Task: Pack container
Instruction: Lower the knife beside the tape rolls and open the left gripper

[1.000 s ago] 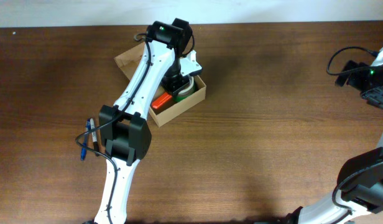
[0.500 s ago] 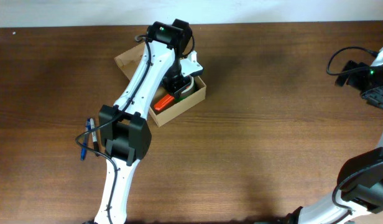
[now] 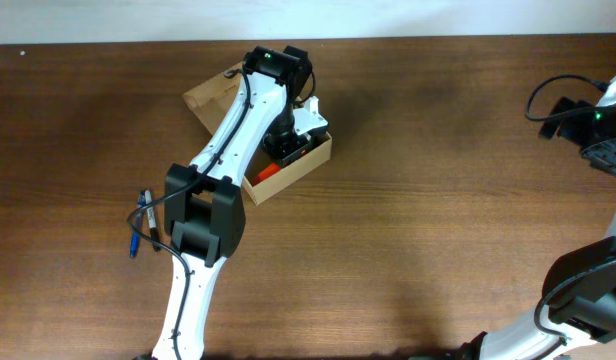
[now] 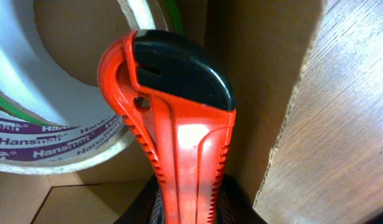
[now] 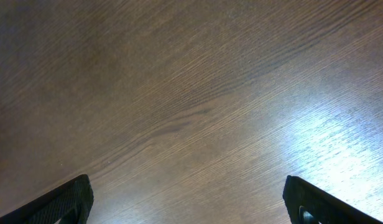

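Gripping an orange cutter, the left fingers hold it beside a tape roll inside the container left of the tabletop's centre, a pen apparently left to pack, while the right fingers gape empty.

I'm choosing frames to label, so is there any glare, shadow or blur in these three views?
Overhead: the light is even and the picture sharp, though the arm covers much of the box. Left wrist: there is bright glare on the orange cutter, the tape roll has readable print, and the cardboard beside it is in shadow. Right wrist: a glare patch lies on the table at right, the upper left is dim, and the grain is crisp.
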`<state>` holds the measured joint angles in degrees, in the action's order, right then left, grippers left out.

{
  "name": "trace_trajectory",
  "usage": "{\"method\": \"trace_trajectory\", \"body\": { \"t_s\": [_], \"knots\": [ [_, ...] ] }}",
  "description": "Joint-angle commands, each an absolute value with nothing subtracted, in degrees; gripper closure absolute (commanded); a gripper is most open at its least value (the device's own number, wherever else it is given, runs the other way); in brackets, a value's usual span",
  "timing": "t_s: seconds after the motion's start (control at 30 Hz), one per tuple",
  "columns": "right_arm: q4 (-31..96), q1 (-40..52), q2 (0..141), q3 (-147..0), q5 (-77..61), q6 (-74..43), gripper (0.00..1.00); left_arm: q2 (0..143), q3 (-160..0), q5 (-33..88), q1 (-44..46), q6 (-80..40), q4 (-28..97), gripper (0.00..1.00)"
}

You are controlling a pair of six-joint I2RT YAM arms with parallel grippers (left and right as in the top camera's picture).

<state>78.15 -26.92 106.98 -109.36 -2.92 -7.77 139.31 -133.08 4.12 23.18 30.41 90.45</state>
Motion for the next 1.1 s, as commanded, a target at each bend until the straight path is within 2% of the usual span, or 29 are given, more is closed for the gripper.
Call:
{"method": "trace_trajectory", "body": {
  "t_s": [0.0,0.2,0.27,0.37,0.67,0.8,0.93,1.07],
  "knots": [
    [78.17,-27.07,105.93,-109.12,-2.74,-8.23,0.01,140.27,-132.44,5.17,23.24,30.92,89.60,0.98],
    [78.17,-27.07,105.93,-109.12,-2.74,-8.23,0.01,140.27,-132.44,5.17,23.27,30.94,88.92,0.98],
    [78.17,-27.07,105.93,-109.12,-2.76,-8.23,0.01,140.27,-132.44,5.17,23.24,30.92,88.66,0.94],
    [78.17,-27.07,105.93,-109.12,-2.74,-8.23,0.01,140.27,-132.44,5.17,23.24,30.92,88.42,0.78],
    [78.17,-27.07,105.93,-109.12,-2.74,-8.23,0.01,140.27,-132.46,5.15,23.24,30.87,87.90,0.53],
    [78.17,-27.07,105.93,-109.12,-2.74,-8.23,0.01,140.27,-132.46,5.15,23.24,30.87,87.85,0.53],
    [78.17,-27.07,105.93,-109.12,-2.74,-8.23,0.01,140.20,-133.10,3.64,23.24,30.81,88.86,0.70],
    [78.17,-27.07,105.93,-109.12,-2.74,-8.21,0.01,139.44,-135.55,-1.98,23.05,26.22,90.85,0.70]
  ]
}}
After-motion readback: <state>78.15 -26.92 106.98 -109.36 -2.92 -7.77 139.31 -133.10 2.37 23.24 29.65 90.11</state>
